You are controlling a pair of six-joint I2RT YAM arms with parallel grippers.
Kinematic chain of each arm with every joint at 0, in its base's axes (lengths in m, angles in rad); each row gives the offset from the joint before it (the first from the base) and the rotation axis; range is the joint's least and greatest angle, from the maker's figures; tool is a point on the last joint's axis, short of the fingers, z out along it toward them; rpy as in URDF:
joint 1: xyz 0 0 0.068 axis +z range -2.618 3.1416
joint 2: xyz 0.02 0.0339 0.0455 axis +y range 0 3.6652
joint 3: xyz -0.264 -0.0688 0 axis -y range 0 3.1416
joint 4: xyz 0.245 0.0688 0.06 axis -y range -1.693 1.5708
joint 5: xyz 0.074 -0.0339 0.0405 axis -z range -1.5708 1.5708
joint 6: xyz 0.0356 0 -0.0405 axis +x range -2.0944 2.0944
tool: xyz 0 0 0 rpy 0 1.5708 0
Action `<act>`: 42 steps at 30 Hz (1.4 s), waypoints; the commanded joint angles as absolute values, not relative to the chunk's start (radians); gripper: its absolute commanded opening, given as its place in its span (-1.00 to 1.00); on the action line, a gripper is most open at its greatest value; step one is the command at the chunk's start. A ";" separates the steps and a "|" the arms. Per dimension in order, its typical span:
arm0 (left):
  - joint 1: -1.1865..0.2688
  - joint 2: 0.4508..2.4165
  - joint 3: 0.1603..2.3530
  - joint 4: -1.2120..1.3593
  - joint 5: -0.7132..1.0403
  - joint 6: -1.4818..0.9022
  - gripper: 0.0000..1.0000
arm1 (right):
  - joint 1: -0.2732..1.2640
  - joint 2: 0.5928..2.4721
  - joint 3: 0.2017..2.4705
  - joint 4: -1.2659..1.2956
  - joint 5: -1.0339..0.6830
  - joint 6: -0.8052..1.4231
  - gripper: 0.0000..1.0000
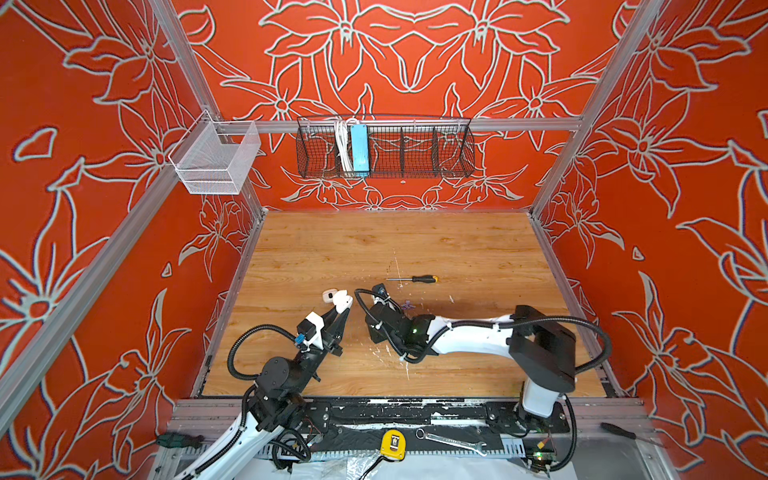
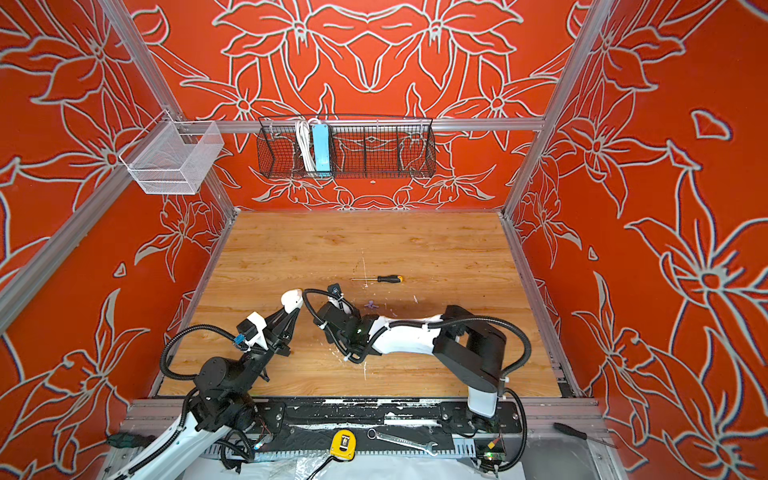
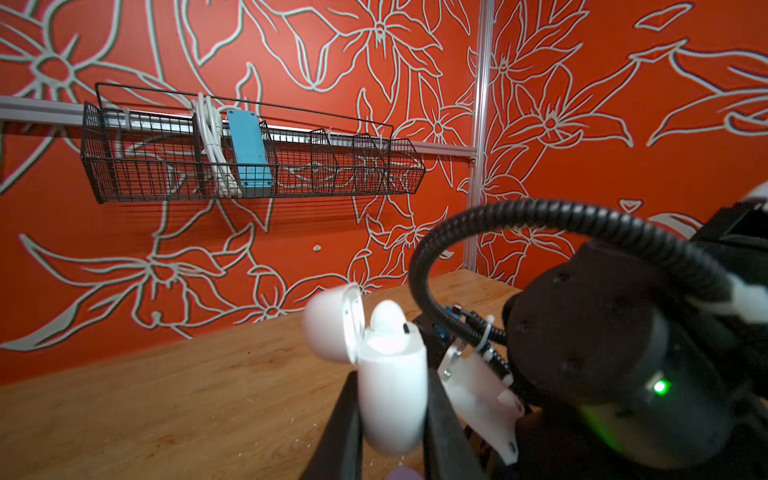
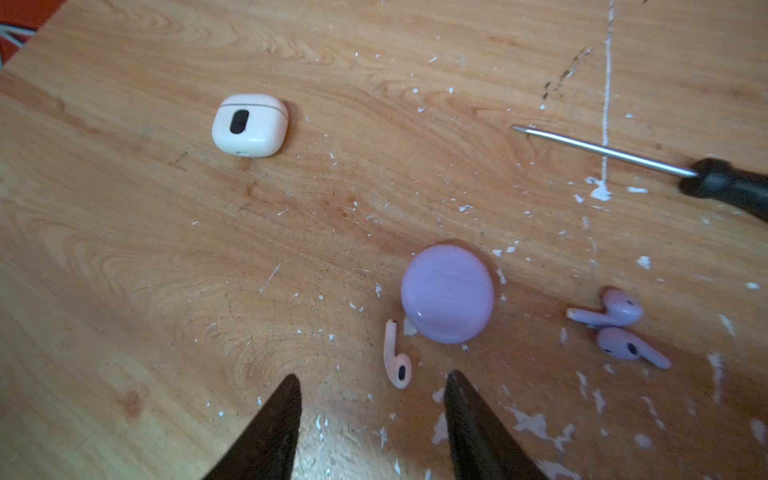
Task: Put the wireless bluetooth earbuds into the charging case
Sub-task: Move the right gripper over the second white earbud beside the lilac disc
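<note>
My left gripper (image 3: 392,374) is shut on a white charging case (image 3: 392,407), held above the table with its lid (image 3: 332,324) open. One white earbud (image 3: 388,318) sits in it. In both top views this case (image 1: 343,301) (image 2: 292,300) is left of centre. My right gripper (image 4: 372,380) points down at the table, open and empty. A loose pink earbud (image 4: 397,357) lies just ahead of its fingertips. Beside that lie a shut round lilac case (image 4: 448,293) and two lilac earbuds (image 4: 611,311) (image 4: 629,347), also seen in a top view (image 1: 408,306).
A second white case (image 4: 250,124), shut, lies on the wood further off. A screwdriver (image 1: 415,279) (image 4: 665,166) lies behind the grippers. White paint flecks dot the table. A black wire basket (image 1: 386,147) hangs on the back wall. A tape measure (image 1: 392,444) and wrench (image 1: 451,441) rest on the front rail.
</note>
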State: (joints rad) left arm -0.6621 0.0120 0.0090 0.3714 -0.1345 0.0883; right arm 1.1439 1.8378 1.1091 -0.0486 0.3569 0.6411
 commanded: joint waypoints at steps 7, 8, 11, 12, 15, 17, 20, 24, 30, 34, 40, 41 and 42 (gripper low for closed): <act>-0.661 0.000 -0.013 0.374 -0.167 0.077 -1.00 | 1.129 1.918 1.164 -0.150 0.344 0.649 0.12; -0.661 0.000 -0.013 0.374 -0.167 0.077 -1.00 | 1.129 1.930 1.172 -0.155 0.338 0.644 0.11; -0.661 0.000 -0.012 0.375 -0.169 0.077 -1.00 | 1.126 1.962 1.192 -0.163 0.334 0.637 0.07; -0.661 0.000 -0.012 0.375 -0.169 0.077 -1.00 | 1.122 1.971 1.196 -0.163 0.330 0.634 0.04; -0.661 0.000 -0.012 0.375 -0.169 0.075 -1.00 | 1.110 2.000 1.209 -0.156 0.321 0.629 0.00; -0.661 0.000 -0.012 0.376 -0.170 0.074 -1.00 | 1.103 2.019 1.219 -0.159 0.316 0.625 -0.04; -0.661 0.000 -0.012 0.376 -0.169 0.073 -1.00 | 1.098 2.038 1.237 -0.175 0.316 0.620 -0.11; -0.661 0.000 -0.012 0.377 -0.170 0.073 -1.00 | 1.099 2.051 1.249 -0.192 0.304 0.620 -0.36; -0.661 0.000 -0.012 0.376 -0.175 0.074 -1.00 | 1.112 2.013 1.199 -0.148 0.258 0.589 -0.51; -0.660 0.000 -0.012 0.375 -0.177 0.075 -1.00 | 1.133 1.982 1.166 -0.125 0.216 0.546 -0.55; -0.661 0.000 -0.011 0.374 -0.179 0.075 -1.00 | 1.179 1.960 1.148 -0.132 0.184 0.480 -0.56; -0.661 0.000 -0.011 0.372 -0.179 0.075 -1.00 | 1.185 1.956 1.142 -0.130 0.185 0.472 -0.56; -0.661 0.000 -0.011 0.372 -0.179 0.075 -1.00 | 1.191 1.951 1.139 -0.130 0.188 0.466 -0.57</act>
